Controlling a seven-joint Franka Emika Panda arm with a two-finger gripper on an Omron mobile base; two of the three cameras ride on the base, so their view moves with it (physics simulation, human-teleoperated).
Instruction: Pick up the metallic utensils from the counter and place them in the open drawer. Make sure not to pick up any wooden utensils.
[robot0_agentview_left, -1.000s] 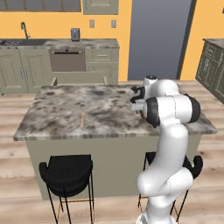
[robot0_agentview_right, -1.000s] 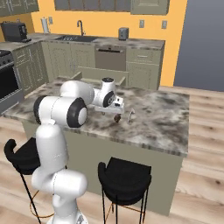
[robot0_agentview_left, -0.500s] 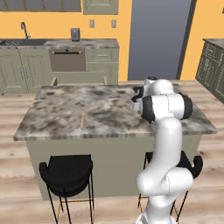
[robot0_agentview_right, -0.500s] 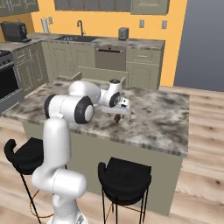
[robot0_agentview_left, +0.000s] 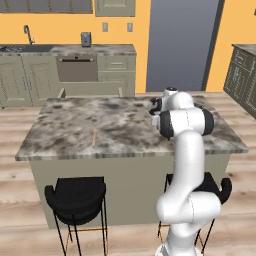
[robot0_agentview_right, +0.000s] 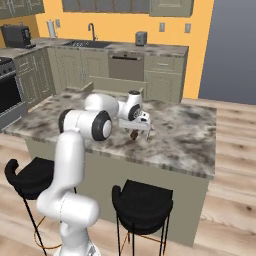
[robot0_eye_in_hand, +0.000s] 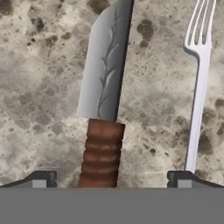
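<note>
Marble counter (robot0_eye_in_hand: 39, 87) lies under my gripper (robot0_eye_in_hand: 111, 178), whose jaws stand wide with nothing between them. I see a knife (robot0_eye_in_hand: 105, 87) with a grey blade and ribbed brown handle lying flat between the fingertips (robot0_eye_in_hand: 41, 178), and a silver fork (robot0_eye_in_hand: 199, 83) just beside the knife. Well apart from them lies a wooden stick (robot0_agentview_left: 94, 137). Beyond the counter's far edge I see the open drawer (robot0_agentview_left: 90, 91).

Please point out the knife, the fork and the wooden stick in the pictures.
knife (robot0_eye_in_hand: 105, 78), hand view, middle of the grey blade.
fork (robot0_eye_in_hand: 197, 105), hand view, on its slim handle.
wooden stick (robot0_agentview_left: 94, 137), left base view, middle of the stick.
</note>
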